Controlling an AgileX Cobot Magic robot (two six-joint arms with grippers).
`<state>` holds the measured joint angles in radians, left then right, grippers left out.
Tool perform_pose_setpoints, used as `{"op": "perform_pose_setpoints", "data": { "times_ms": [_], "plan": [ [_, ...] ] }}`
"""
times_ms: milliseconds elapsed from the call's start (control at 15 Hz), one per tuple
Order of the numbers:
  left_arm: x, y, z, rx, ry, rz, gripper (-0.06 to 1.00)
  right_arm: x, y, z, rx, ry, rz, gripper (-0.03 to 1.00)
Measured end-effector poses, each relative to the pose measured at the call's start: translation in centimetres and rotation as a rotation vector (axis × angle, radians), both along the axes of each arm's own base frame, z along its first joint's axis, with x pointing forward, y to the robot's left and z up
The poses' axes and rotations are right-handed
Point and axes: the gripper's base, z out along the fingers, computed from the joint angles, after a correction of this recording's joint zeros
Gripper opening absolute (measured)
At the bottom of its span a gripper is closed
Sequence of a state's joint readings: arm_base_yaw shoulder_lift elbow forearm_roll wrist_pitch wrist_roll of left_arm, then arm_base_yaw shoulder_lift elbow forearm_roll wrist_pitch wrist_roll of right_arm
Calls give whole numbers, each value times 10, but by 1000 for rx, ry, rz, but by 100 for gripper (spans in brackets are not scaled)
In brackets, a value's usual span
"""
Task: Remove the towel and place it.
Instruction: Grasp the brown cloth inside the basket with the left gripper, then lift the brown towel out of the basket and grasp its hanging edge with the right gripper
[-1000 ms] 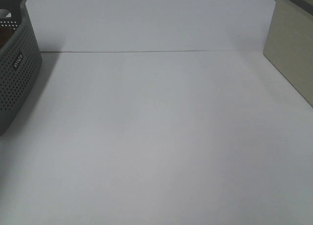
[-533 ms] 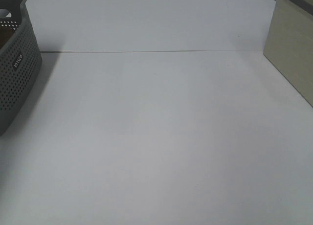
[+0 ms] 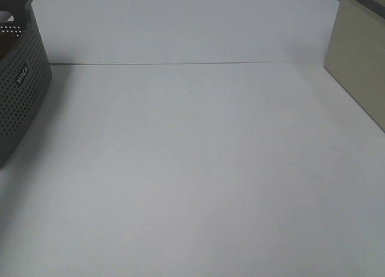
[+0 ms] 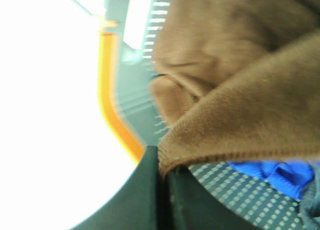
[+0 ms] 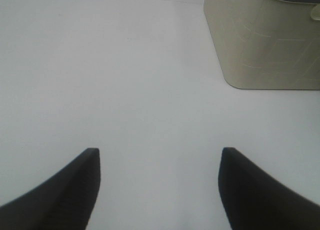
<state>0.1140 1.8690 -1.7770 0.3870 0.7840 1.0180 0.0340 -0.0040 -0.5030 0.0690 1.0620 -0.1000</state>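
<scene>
At the left edge of the table (image 3: 192, 168), the grey basket (image 3: 18, 102) sat where it had a second earlier, and neither arm showed in the high view; nothing there had changed. Inside the basket, the left gripper (image 4: 162, 172) had its jaws pressed together on the hem of the towel (image 4: 250, 100), which lay bunched over a blue cloth (image 4: 280, 172). That view was blurred, so the lift was probably only beginning, the towel not yet out. The right gripper (image 5: 160, 185) hung spread, holding nothing, above the table near a beige bin (image 5: 265, 45)
</scene>
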Motion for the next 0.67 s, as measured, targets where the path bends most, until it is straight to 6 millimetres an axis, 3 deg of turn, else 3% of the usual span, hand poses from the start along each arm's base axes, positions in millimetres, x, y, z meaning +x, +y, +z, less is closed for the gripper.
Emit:
{"op": "perform_pose_setpoints", "data": {
  "times_ms": [67, 200, 667],
  "plan": [
    [-19, -11, 36, -2, -90, -10, 0, 0, 0, 0, 0, 0, 0, 66],
    [-36, -26, 66, 0, -163, -45, 0, 0, 0, 0, 0, 0, 0, 66],
    [-96, -72, 137, -6, -362, -172, 0, 0, 0, 0, 0, 0, 0, 66]
  ]
}}
